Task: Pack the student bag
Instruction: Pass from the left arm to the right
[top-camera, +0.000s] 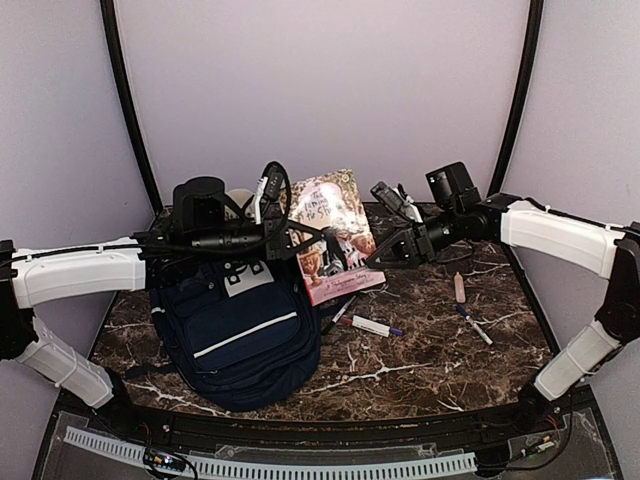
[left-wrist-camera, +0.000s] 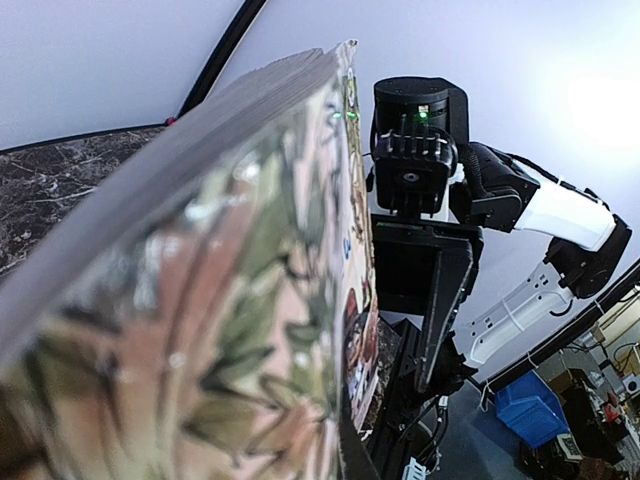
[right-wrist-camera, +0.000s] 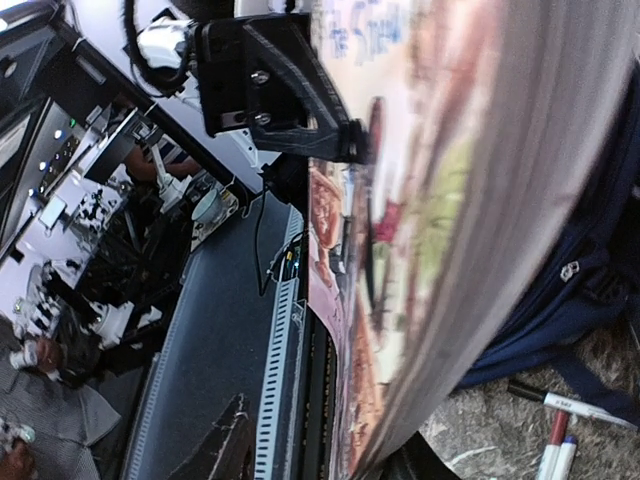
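The student bag (top-camera: 235, 335) is a navy backpack lying at the front left of the marble table, with a white stripe across its pocket. A picture book (top-camera: 335, 215) is held up on edge above the bag's right side. My left gripper (top-camera: 292, 240) is shut on the book's left edge, and the cover (left-wrist-camera: 230, 300) fills about the left half of the left wrist view. My right gripper (top-camera: 378, 258) straddles the book's right edge. In the right wrist view the book (right-wrist-camera: 450, 200) sits between the jaws, and a gap still shows between one finger (right-wrist-camera: 212, 435) and the cover.
A white marker (top-camera: 375, 327) and a dark pen (top-camera: 340, 312) lie just right of the bag. A peach stick (top-camera: 459, 287) and another pen (top-camera: 476, 327) lie further right. Black frame tubes rise at both back corners.
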